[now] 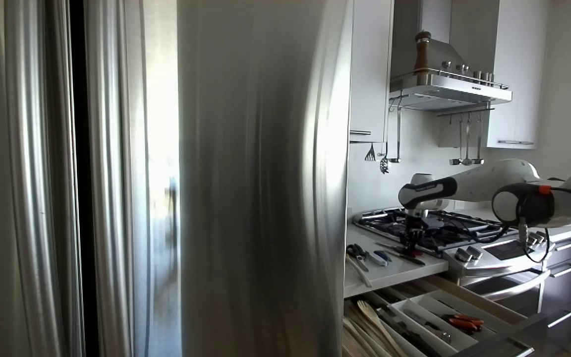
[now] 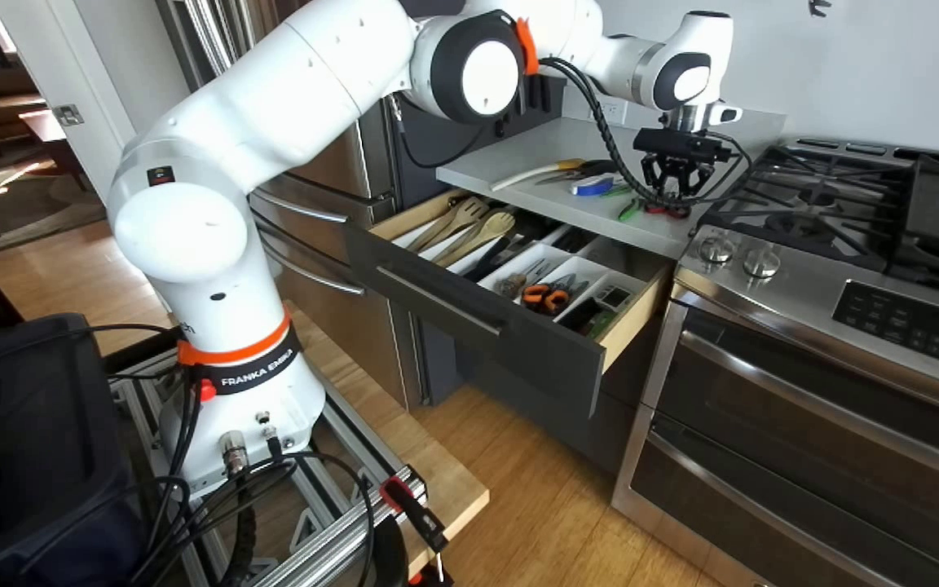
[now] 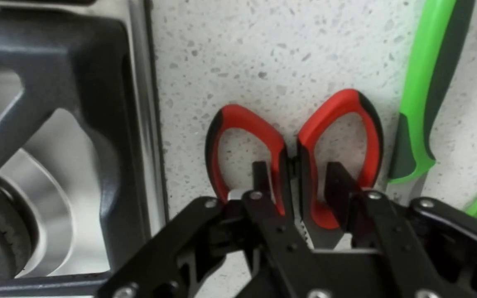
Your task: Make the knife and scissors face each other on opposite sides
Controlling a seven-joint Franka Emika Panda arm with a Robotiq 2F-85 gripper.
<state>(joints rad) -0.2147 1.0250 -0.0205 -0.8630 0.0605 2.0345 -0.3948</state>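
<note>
A black metal claw (image 3: 298,178) is set astride red-and-black-handled scissors (image 3: 309,145) on the speckled counter (image 3: 238,49), presumably for pinching; they are not yet gripped. In the wrist view, an apparent green-and-grey-handled knife (image 3: 418,103) is placed right.

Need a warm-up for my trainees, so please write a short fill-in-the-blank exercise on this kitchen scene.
In the wrist view, the scissors at the gripper have handles coloured black and ____.
Beside them, the knife has a handle that is part dark, part ____.
Of those two tools, the one nearer the stove is the ____.
Below the counter, the drawer is not shut but ____.

Missing words: red; green; scissors; open.
</note>
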